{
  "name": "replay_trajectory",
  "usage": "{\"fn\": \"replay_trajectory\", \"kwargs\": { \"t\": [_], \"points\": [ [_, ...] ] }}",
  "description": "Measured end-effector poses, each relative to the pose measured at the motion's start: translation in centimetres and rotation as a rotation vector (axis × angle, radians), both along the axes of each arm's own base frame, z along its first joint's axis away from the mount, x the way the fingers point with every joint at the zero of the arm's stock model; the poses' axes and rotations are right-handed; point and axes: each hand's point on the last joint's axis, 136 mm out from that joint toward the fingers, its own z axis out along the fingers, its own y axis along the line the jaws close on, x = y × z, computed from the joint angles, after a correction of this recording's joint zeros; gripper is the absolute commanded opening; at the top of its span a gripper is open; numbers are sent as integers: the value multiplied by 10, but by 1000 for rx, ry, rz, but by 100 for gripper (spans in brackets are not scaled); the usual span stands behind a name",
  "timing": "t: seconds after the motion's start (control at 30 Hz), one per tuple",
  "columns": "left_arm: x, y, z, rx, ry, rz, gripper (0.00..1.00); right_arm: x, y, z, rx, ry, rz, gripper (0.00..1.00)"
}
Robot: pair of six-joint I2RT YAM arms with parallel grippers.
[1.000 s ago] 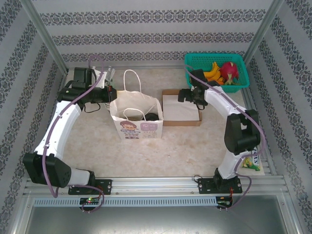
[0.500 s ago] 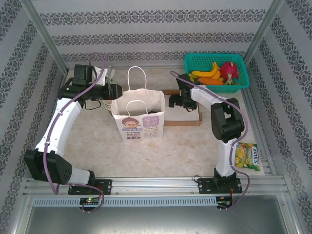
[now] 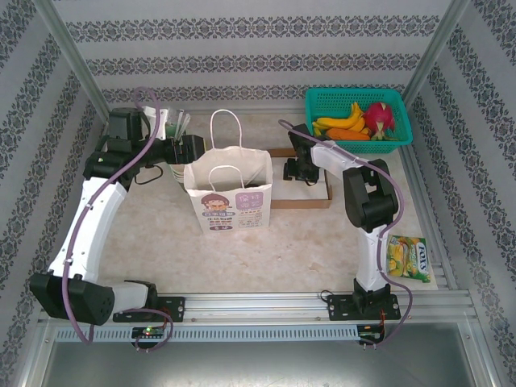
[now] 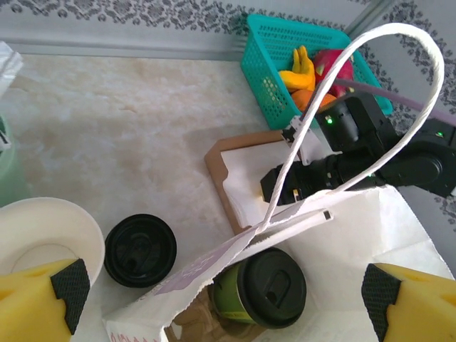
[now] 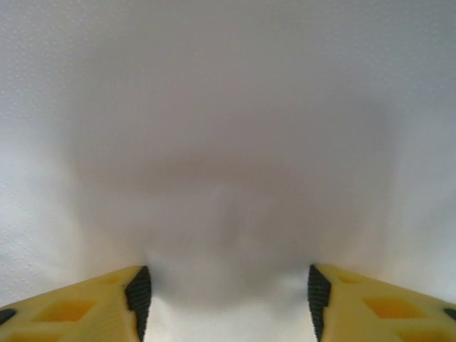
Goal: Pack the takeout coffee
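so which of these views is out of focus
Right wrist: the white surface ahead of the right gripper is a soft blur with a grey shadow; left wrist: sharp, the lid of the takeout coffee crisp; top external: evenly lit, paper bag clear.

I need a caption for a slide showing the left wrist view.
Open left gripper over the white paper bag, with the green paper cup with round black lid inside.

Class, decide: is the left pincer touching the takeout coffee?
Apart. The left wrist view shows the left pincer open, clear gaps either side of the takeout coffee.
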Motion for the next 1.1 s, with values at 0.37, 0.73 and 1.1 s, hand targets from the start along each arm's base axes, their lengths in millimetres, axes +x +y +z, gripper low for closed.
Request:
{"fn": "replay_trajectory", "kwargs": {
  "t": [0.37,0.73,1.1],
  "points": [
    [3,9,-4,21,-12,59,100,1,0,3,-18,-14,8,31],
    [4,11,-3,25,-17,70,99,3,1,18,-22,-52,24,9],
    [4,11,-4,27,-18,72,100,2,0,21,-20,-66,22,0]
  ]
}}
